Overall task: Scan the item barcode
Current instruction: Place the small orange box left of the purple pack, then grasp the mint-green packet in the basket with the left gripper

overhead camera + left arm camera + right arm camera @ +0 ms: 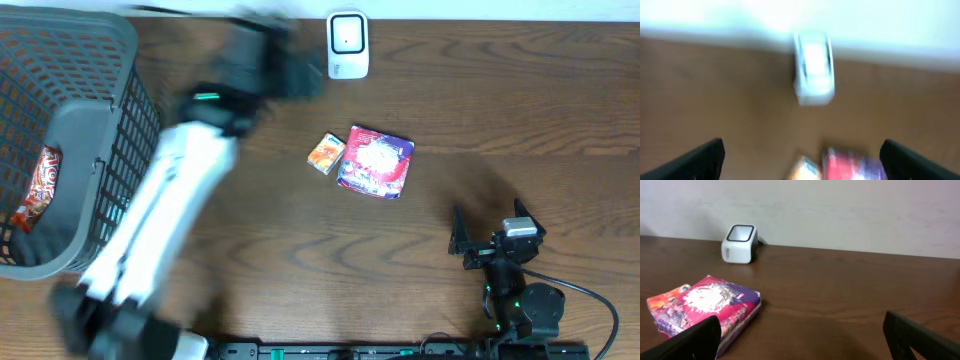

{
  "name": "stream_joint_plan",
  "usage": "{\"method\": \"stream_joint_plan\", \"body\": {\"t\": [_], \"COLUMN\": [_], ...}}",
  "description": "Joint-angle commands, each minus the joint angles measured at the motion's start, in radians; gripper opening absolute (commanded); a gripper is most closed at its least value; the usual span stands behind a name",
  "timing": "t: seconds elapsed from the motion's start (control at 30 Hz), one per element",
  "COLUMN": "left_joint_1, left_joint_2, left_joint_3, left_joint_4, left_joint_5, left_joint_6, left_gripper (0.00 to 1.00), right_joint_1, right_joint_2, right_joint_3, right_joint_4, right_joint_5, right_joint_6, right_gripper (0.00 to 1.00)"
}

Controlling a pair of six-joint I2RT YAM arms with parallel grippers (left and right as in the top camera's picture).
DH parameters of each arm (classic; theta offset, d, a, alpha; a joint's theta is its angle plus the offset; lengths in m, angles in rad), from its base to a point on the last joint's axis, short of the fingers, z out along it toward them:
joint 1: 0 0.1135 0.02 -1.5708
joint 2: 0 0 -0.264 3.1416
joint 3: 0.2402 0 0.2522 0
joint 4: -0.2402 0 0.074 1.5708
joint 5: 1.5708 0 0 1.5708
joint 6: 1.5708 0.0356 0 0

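The purple-and-pink packet [375, 162] lay flat near the middle of the table [520, 90], free of both grippers. A small orange packet [325, 154] sat close against its 9 o'clock edge. The other three edges of the purple packet faced bare wood.

At 12 o'clock from the packet, the white scanner [348, 45] stood hard by the far table edge. An open strip of wood lay between the two. From 1 to 4 o'clock the tabletop was open out to its right edge.

The left gripper [290, 75] hung at about 11 o'clock from the packet, just to the scanner's 9 o'clock side and smeared by blur. Its arm ran back to the 7 o'clock corner, across the ground between the packets and the basket [95, 120]. In the wrist view its jaws stood wide, one finger at each lower corner. Nothing was between them, and the scanner sat ahead with the two packets below.

The right gripper [488, 225] rested at about 4 o'clock from the packet, near the near edge. Its jaws were spread wide and empty, with clear wood between it and the packet.

The grey mesh basket filled the 9 o'clock side, running past the left table edge. A red packet [38, 185] lay inside it.
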Motion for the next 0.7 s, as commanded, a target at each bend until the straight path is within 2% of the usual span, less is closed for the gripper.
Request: {"method": "stream_joint_plan", "body": {"t": [0.0, 0.03, 0.1, 0.23, 0.27, 0.4, 0.53, 0.67], "left_joint_1": [0.210, 0.330, 0.477, 0.690, 0.764, 0.871, 0.935, 0.960], "left_joint_2": [-0.164, -0.212, -0.240, -0.231, -0.214, -0.158, -0.061, 0.074], "left_joint_3": [0.034, 0.033, 0.033, 0.033, 0.032, 0.001, -0.003, -0.003], "left_joint_4": [0.041, 0.024, -0.044, -0.287, -0.408, -0.507, -0.568, -0.691], "left_joint_5": [-0.013, -0.013, -0.025, -0.039, -0.039, -0.010, 0.116, 0.270], "left_joint_6": [0.080, 0.175, 0.252, 0.252, 0.252, 0.210, 0.222, 0.348], "left_gripper": [0.98, 0.98, 0.98, 0.98, 0.98, 0.98, 0.98, 0.98], "right_joint_1": [0.006, 0.006, 0.006, 0.006, 0.006, 0.006, 0.006, 0.006], "right_joint_2": [-0.005, -0.005, -0.005, -0.005, -0.005, -0.005, -0.005, -0.005], "right_joint_3": [-0.002, -0.002, -0.002, -0.002, -0.002, -0.002, -0.002, -0.002], "right_joint_4": [-0.003, -0.003, -0.003, -0.003, -0.003, -0.003, -0.003, -0.003], "right_joint_5": [-0.002, -0.002, -0.002, -0.002, -0.002, -0.002, -0.002, -0.002], "right_joint_6": [-0.011, -0.011, -0.011, -0.011, -0.011, -0.011, -0.011, -0.011], "right_gripper": [0.99, 0.99, 0.99, 0.99, 0.99, 0.99, 0.99, 0.99]}}
